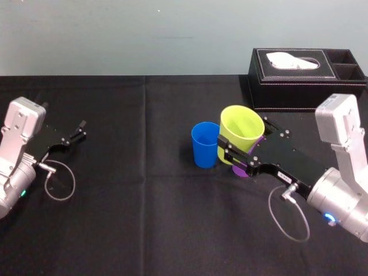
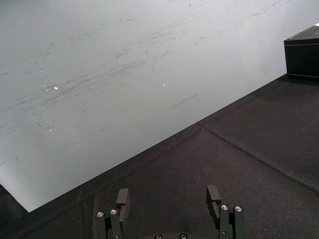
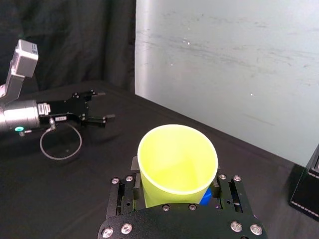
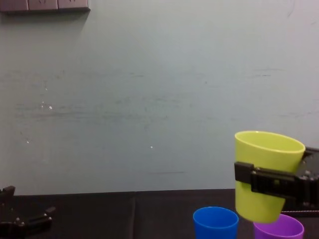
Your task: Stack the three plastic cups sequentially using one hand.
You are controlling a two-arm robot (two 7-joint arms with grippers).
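Smooth, faintly glossy plastic: blue cup (image 1: 204, 145), yellow-green cup (image 1: 241, 131), purple cup (image 4: 279, 231). Table (image 1: 144, 218): matt black cloth cover, creased. Tissue box (image 1: 287, 86): black leather-like skin, pale stitching.

The tabletop (image 1: 144, 218) is covered with a black cloth, and a fold line runs across it from the far edge toward the near edge, left of the cups. A blue cup (image 1: 205, 145) stands upright on it, mouth up, a little right of the middle. A purple cup (image 1: 240, 171) stands just beside it toward the right edge (whether the two touch cannot be told). A black tissue box (image 1: 299, 77) sits at the far right corner, well apart from both.
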